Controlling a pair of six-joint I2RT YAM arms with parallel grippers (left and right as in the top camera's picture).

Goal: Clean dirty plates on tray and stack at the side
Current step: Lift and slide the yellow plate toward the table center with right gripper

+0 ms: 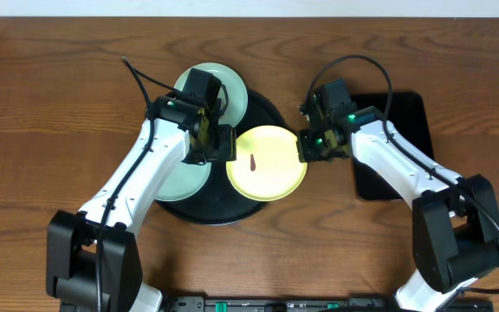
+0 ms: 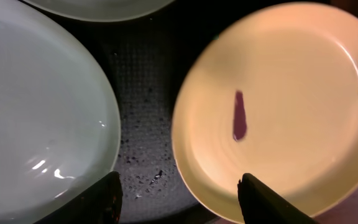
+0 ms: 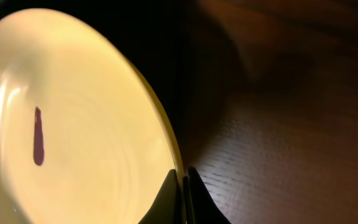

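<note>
Right claw [image 3: 184,179] clamped on yellow plate [image 3: 92,124] rim; left claw [image 2: 179,190] spread, empty, over tray [image 2: 145,112].

Overhead bright – wrist cams dim, blurry

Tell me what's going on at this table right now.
The right tool is shut on the rim of the yellow plate, which has a reddish smear. The left tool hangs open above the black tray, between that plate and a green plate. A second green plate sits on the tray. Nothing is stacked aside yet.
</note>
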